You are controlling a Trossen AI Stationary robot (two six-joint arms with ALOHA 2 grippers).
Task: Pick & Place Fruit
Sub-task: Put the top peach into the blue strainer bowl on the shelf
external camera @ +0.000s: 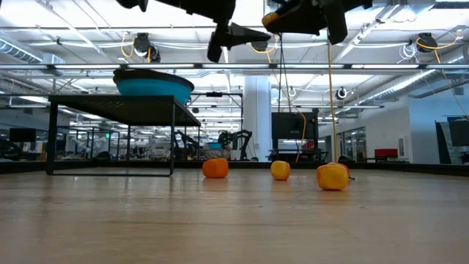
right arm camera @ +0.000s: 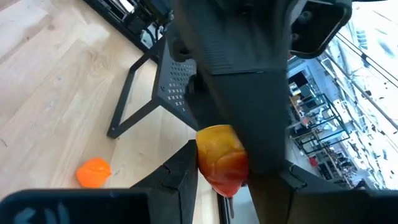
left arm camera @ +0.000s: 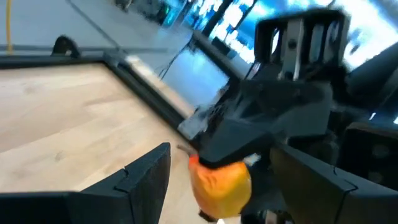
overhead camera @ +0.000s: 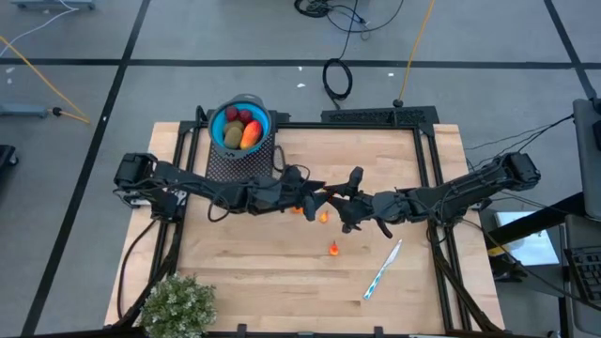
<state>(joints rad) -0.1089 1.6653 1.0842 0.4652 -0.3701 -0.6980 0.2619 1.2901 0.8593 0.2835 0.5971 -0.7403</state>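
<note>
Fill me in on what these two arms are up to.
Both arms meet above the middle of the table. The right gripper holds a small orange-yellow fruit, and the left gripper stands open around that same piece, as in a handover. Three small orange pieces lie on the wood. The blue bowl on the black stand already holds several fruits.

Overhead, table-level and two close wrist views share the table [overhead camera: 244,263].
</note>
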